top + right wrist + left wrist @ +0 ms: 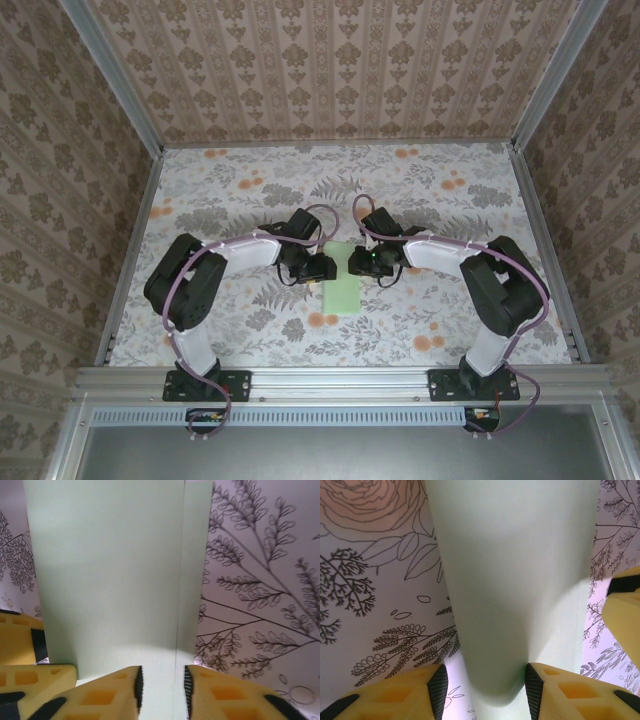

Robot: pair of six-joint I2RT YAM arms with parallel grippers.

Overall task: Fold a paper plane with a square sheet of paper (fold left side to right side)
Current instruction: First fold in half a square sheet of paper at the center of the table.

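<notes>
1. Left arm [190,280], black joints, white forearm, lilac cable: lower left of the overhead view, reaching toward frame centre.

2. Left gripper [320,268], yellow fingers with black ribbed pads: just left of centre overhead, at the paper's left edge. In its wrist view [485,690] it sits at the bottom edge. The jaws stand moderately apart, straddling a raised, rounded curl of the sheet. The right pad meets the paper, and a sliver of table shows beside the left pad.

3. Paper plane [341,288], pale-green folded paper, narrow oblong: centre of the overhead view, on the table between both grippers.
   - Long axis runs top to bottom of the frame.
   - Both ends look blunt; which end is the nose cannot be told.
   - In the left wrist view [515,580] it takes the middle of the frame.
   - In the right wrist view [110,580] it lies flat, with a straight fold line running up the frame right of centre.

4. Right gripper [360,262], same build: just right of centre, at the paper's upper right edge. In its wrist view [161,687] the jaws are narrowly parted over the sheet.

5. Right arm [500,285]: lower right.

6. Table [480,200], white cloth printed with grey fern leaves and orange blossoms.
</notes>
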